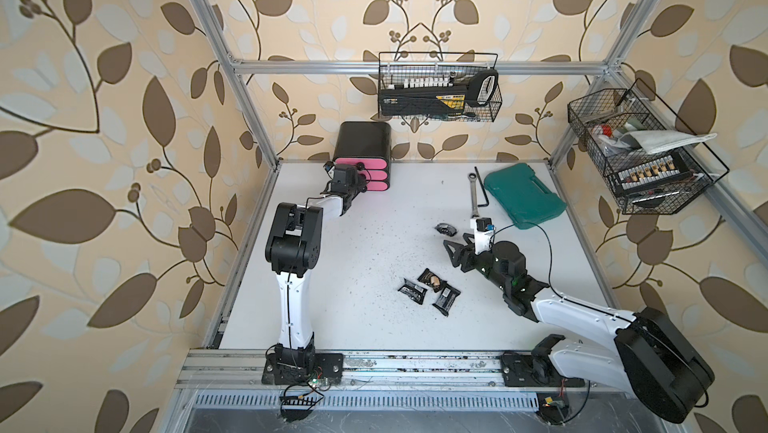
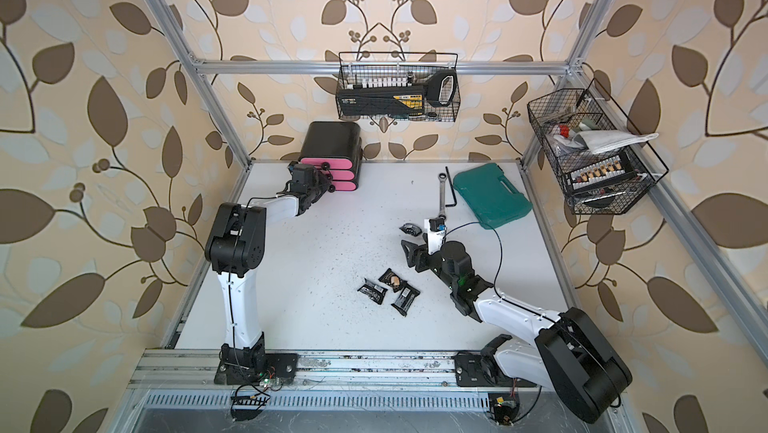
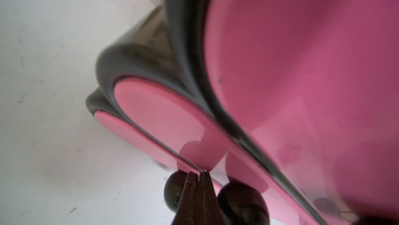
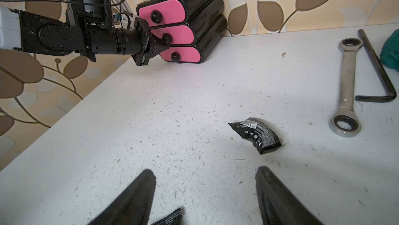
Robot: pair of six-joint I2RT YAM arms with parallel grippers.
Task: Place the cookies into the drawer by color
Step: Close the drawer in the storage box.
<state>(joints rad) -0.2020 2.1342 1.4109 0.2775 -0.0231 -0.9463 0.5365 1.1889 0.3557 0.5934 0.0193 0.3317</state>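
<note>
**Spotter:** Left side first. What have you got?

**Operator:** My left gripper (image 4: pixel 164 44) is right up against the drawer cabinet (image 1: pixel 365 142), which stands at the far edge of the desk (image 1: pixel 332 285), towards its left corner. The fingers are pressed together with nothing between them. The tips sit just beside the middle knob (image 4: pixel 166 38). All three pink fronts look pushed in.

**Spotter:** And the right?

**Operator:** My right gripper (image 1: pixel 456 242) hangs over the middle of the desk with its jaws spread wide, gripping nothing. A lone black cookie packet (image 4: pixel 257 135) lies flat just ahead of the fingertips, apart from them.

**Spotter:** Any more cookies out?

**Operator:** There's a cluster of three black packets (image 1: pixel 430 291) bunched together nearer the front edge, and one shows a tan cookie picture. A ratchet wrench (image 1: pixel 473 194) and a hex key (image 1: pixel 482 187) lie side by side towards the far right. The teal tool case (image 1: pixel 523 194) is just beyond them by the right edge.
</note>
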